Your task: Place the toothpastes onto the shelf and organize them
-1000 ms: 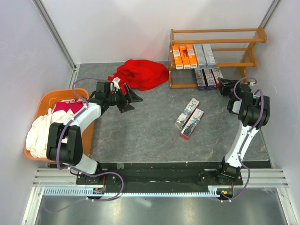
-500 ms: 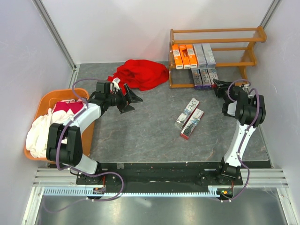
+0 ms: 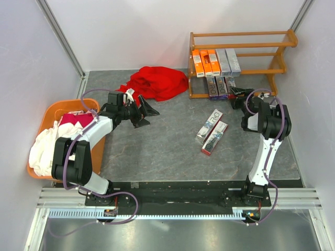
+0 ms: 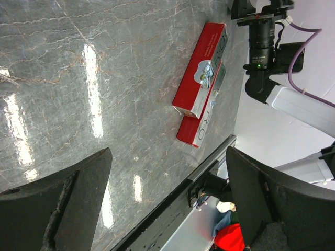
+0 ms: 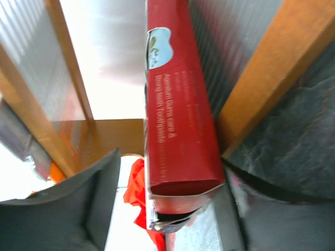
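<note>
The shelf [image 3: 243,39] stands at the back right. Its middle tier holds three orange toothpastes [image 3: 204,63] and two silver-grey ones [image 3: 229,61]. Dark toothpastes [image 3: 217,87] lie on the bottom tier. My right gripper [image 3: 236,93] is at that tier's right end. In the right wrist view a red toothpaste box [image 5: 178,104] lies on the slats between the open jaws of my right gripper [image 5: 172,167], with a gap at the left finger [image 5: 99,198]. Two more toothpastes [image 3: 211,130] lie mid-table, also seen as red boxes [image 4: 201,83]. My left gripper [image 3: 148,115] [image 4: 168,157] hovers open and empty.
A red cloth [image 3: 157,82] lies left of the shelf. An orange basket [image 3: 49,112] of clothes sits at the left table edge. A wooden shelf post [image 5: 282,68] stands just right of the red box. The enclosure walls close in behind and on both sides.
My right gripper has slid left along the bottom tier, pushing the row of boxes leftward, and its jaws have come open off the red box. The left arm has stayed put.
</note>
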